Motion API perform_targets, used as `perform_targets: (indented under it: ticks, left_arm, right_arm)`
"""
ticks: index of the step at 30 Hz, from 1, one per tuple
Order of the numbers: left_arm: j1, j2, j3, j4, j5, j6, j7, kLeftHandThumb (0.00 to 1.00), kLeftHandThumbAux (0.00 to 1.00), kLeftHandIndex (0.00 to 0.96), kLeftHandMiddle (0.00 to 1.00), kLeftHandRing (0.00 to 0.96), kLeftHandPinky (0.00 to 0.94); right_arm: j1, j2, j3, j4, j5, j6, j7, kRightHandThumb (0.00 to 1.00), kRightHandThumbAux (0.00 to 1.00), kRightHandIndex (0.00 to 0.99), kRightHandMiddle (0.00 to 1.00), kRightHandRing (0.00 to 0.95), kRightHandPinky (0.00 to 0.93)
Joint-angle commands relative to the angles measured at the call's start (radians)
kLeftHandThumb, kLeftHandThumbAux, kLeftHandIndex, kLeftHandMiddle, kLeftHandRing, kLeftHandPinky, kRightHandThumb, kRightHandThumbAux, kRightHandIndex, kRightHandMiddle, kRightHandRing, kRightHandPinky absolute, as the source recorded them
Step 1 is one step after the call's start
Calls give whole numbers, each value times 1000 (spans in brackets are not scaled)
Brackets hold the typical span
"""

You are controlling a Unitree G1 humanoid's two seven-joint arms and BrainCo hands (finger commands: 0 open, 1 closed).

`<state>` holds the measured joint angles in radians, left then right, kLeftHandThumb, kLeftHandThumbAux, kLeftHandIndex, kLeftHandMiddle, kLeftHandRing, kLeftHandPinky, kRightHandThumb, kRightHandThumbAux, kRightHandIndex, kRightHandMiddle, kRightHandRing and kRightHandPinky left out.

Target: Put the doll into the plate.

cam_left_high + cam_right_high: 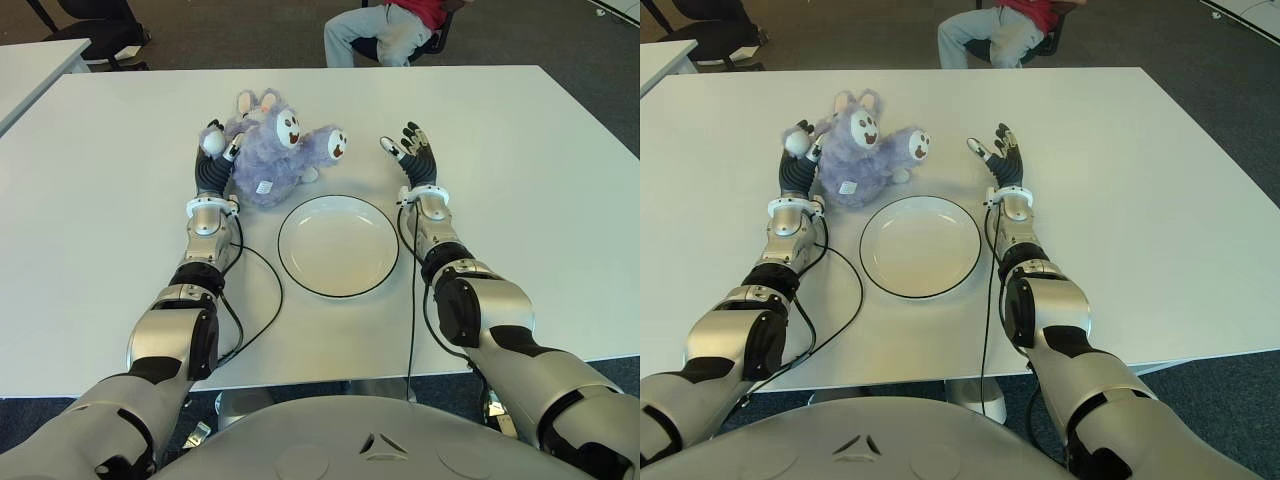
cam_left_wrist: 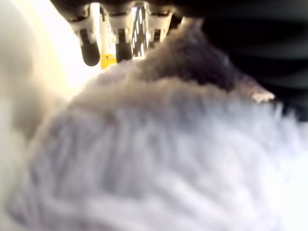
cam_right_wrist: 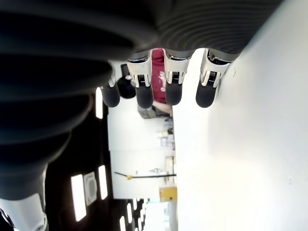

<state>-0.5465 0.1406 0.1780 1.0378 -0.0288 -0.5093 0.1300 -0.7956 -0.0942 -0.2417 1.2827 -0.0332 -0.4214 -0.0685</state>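
Note:
A fluffy purple doll [image 1: 275, 155] with white paws lies on the white table [image 1: 520, 200], just beyond the plate. The white plate [image 1: 338, 246] with a dark rim sits empty between my two forearms. My left hand [image 1: 215, 140] is pressed against the doll's left side; in the left wrist view its fingers [image 2: 122, 33] stand straight above the fur [image 2: 159, 159] and do not wrap it. My right hand [image 1: 410, 145] is open on the doll's right, apart from it, with its fingers [image 3: 173, 82] stretched out over the table.
A person [image 1: 385, 30] sits on a chair at the far edge of the table. A second table [image 1: 35, 65] and a chair [image 1: 100, 30] stand at the far left. Black cables [image 1: 265, 290] run along my forearms beside the plate.

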Motion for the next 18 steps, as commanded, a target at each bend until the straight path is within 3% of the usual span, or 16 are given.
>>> perform_targets:
  ticks: [1, 18]
  left_arm:
    - [109, -19, -6, 69, 10, 2, -5, 0, 477, 0, 88, 98, 95]
    - [111, -17, -4, 68, 7, 1, -8, 0, 479, 0, 87, 100, 112]
  right_arm:
    - [102, 4, -4, 61, 2, 58, -8, 56, 669, 4, 32, 20, 17]
    - [106, -11, -3, 59, 1, 52, -12, 55, 669, 3, 29, 19, 11]
